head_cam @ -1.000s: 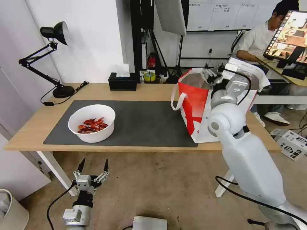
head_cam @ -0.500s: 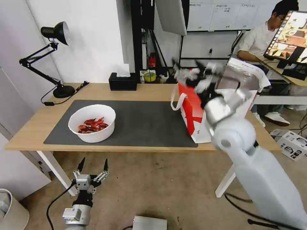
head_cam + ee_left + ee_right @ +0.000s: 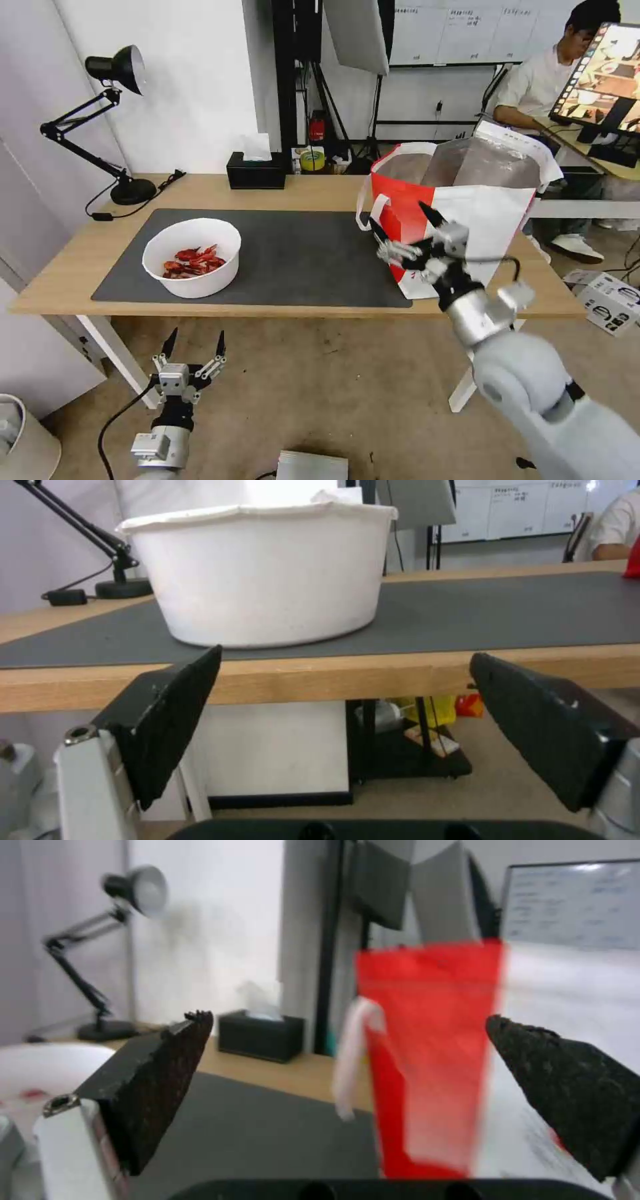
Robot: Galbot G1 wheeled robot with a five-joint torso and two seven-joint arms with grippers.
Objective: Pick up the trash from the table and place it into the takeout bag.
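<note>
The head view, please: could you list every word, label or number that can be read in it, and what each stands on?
None can be read.
Whiteboard sheets: handwriting, too small to read.
Cardboard box on the floor: dark printed marks, no legible words.
Monitor: pictures, no legible text.
Takeout bag: red and white panels, no lettering facing the camera.

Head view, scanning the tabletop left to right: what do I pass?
Black desk lamp → white bowl of red crayfish shells → black tissue box → right end effector, open, in front of the takeout bag.
</note>
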